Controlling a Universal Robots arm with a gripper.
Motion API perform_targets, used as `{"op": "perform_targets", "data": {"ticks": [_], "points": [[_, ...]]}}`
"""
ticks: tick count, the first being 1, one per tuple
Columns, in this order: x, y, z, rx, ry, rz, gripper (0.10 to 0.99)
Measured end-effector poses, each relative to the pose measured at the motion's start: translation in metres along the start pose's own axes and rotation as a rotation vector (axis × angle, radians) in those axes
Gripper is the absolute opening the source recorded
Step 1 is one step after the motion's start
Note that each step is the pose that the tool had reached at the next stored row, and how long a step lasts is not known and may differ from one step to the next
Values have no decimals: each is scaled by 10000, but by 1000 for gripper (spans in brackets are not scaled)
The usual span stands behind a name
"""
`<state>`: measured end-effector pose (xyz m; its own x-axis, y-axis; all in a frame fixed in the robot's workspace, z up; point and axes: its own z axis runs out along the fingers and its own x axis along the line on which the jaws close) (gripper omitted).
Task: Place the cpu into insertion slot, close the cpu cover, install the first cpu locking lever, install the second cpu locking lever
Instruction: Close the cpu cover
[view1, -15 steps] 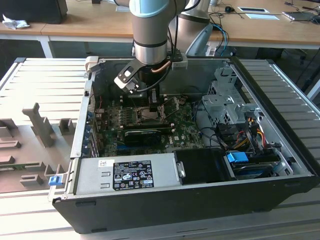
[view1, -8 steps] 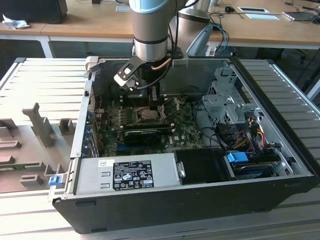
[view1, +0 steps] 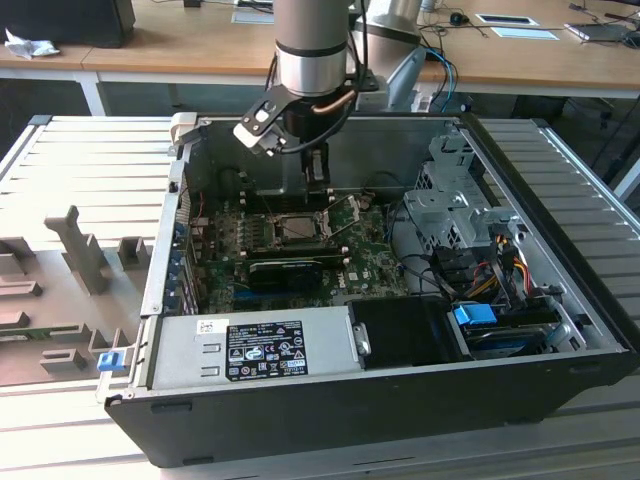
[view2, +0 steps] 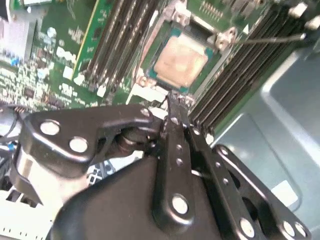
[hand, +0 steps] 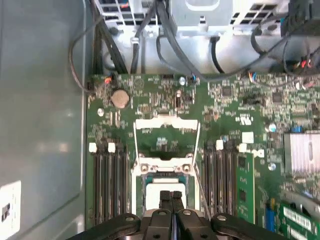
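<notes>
The small, flat, pale silver-grey square cpu (view2: 180, 62) lies seated in the silver-rimmed square insertion slot (hand: 141, 185). The thin silver hinged cpu cover (hand: 165, 123) lies folded open. The black claw (hand: 171, 194), fingers pressed together and empty, hovers over the cpu's edge.

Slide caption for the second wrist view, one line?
Gripper with shut fingers beside the cpu lying in the insertion slot.
</notes>
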<state>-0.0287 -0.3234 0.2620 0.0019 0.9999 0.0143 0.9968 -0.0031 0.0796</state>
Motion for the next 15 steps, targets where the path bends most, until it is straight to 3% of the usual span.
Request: {"op": "perform_targets", "data": {"ticks": [5,15], "points": [[0,79,9,-1,1,-1,106],[0,167,20,-1,0,-1,106]]}}
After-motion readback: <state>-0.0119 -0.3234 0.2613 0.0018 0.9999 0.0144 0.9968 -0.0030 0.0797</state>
